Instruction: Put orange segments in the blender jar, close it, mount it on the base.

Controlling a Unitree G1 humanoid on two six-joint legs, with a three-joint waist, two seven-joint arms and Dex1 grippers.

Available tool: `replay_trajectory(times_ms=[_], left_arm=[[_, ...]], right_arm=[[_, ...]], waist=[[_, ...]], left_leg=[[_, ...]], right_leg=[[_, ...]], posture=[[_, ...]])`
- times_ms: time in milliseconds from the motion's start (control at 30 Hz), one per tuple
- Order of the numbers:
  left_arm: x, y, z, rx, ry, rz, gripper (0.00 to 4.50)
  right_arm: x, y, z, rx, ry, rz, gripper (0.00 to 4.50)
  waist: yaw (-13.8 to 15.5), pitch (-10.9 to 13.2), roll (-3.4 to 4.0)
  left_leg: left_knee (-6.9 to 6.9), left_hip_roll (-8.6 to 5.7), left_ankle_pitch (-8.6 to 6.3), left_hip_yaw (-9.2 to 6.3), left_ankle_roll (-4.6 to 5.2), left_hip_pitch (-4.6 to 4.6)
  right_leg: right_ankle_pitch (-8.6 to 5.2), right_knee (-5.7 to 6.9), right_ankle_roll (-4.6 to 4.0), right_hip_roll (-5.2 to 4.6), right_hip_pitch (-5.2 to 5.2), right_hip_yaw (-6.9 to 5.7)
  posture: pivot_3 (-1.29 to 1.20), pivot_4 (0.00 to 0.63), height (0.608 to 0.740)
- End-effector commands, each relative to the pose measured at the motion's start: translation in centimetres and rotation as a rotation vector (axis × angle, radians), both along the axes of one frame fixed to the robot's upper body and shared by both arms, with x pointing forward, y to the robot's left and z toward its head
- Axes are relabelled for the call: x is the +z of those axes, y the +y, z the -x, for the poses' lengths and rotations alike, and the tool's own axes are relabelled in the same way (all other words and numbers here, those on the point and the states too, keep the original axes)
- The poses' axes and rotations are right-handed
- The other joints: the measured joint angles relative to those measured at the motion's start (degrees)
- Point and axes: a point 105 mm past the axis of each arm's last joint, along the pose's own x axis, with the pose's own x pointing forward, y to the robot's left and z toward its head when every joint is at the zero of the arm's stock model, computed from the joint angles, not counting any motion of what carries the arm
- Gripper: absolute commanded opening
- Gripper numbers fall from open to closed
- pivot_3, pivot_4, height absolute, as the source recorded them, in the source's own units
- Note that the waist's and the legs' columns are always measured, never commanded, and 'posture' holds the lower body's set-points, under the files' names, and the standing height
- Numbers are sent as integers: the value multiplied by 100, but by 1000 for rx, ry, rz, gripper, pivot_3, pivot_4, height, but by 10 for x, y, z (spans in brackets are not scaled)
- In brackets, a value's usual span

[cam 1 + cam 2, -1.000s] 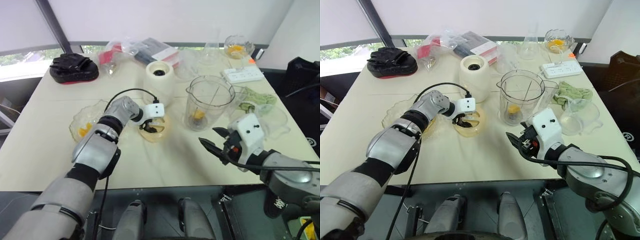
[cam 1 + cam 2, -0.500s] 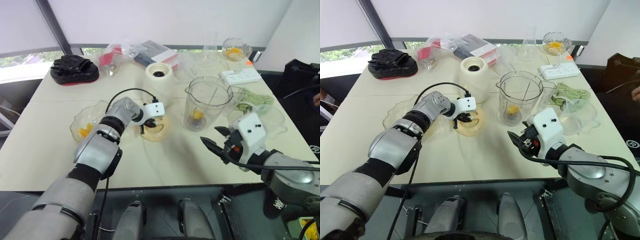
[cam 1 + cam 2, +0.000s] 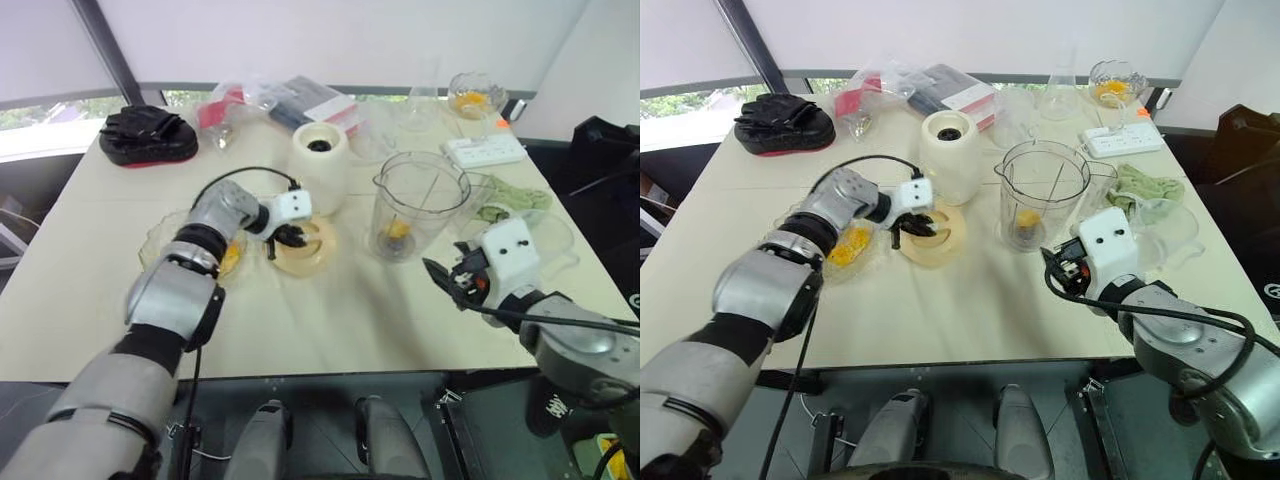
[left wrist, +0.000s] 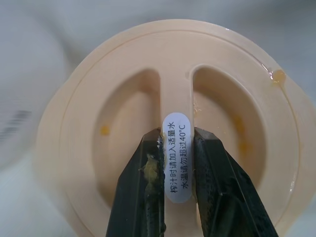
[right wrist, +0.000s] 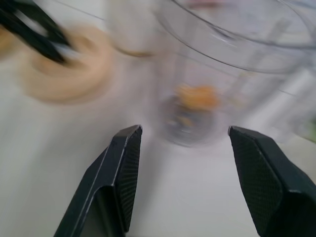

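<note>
Counter (image 3: 330, 320): flat, matte cream surface carrying all items.
Blender jar (image 3: 420, 205): tall clear plastic, spout and side handle, upright right of centre, uncovered; orange segments (image 3: 398, 230) lie at its bottom.
Base (image 3: 319, 165): cream-white rounded cylinder, dark round socket on top, upright behind the lid and left of the jar.
Lid (image 4: 168, 128): flat round cream plastic disc, two recessed pockets either side of a raised central rib bearing a white printed label; juice droplets on its rim.
Glass bowl (image 3: 845, 250): shallow, clear, rippled; holds glossy yellow-orange fruit, left of the lid.
Left gripper (image 4: 175, 168): jaws clenched on the lid's central rib, one black finger on each side; pulp on one finger.
Right gripper (image 5: 192, 168): jaws released, spread wide, holding nothing; textured black pads point toward the jar, near the counter's front right.
</note>
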Motion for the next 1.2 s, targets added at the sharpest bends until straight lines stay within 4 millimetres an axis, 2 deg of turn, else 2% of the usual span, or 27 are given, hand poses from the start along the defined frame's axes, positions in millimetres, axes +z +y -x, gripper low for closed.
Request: replay_trajectory(times_ms=[33, 200, 300, 633, 967, 1200], left_arm=[[49, -9, -2, -73, -104, 143, 257], [78, -10, 1, -116, -150, 236, 257], [93, -9, 3, -133, -180, 276, 257], [121, -1, 11, -141, -232, 343, 257], [129, 5, 22, -146, -241, 339, 257], [128, 10, 28, -142, -242, 332, 257]], right_arm=[[8, -14, -10, -71, -114, 46, 2896], [5, -30, -26, -136, -192, 40, 2896], [-4, -41, -35, -176, -207, 10, 2896], [-11, -50, -67, -207, -274, -71, 2896], [-10, -57, -91, -243, -308, -96, 2896], [-12, -57, -108, -260, -310, -149, 2896]], waist=[[-1, 0, 0], [-17, 0, 0], [-42, 0, 1], [-62, 1, 3], [-59, 2, 6], [-76, 3, 9]], left_leg=[[0, -1, 0, 0, 0, 0], [0, -1, 0, 0, 0, 1], [0, 0, 0, 0, 0, 3], [-1, 0, 0, 0, 0, 7], [-2, 0, 0, 0, 0, 7], [-3, 0, 0, 0, 0, 9]], right_leg=[[-1, 0, 1, 0, 0, 0], [-1, 2, 1, 0, 0, 0], [0, 3, 1, 1, 0, 1], [0, 8, 0, 1, 0, 2], [0, 9, 0, 2, 0, 3], [1, 11, -1, 2, -2, 4]], posture=[[0, 150, 740], [0, 150, 740], [0, 150, 740], [0, 150, 740], [0, 150, 740], [0, 150, 740]])
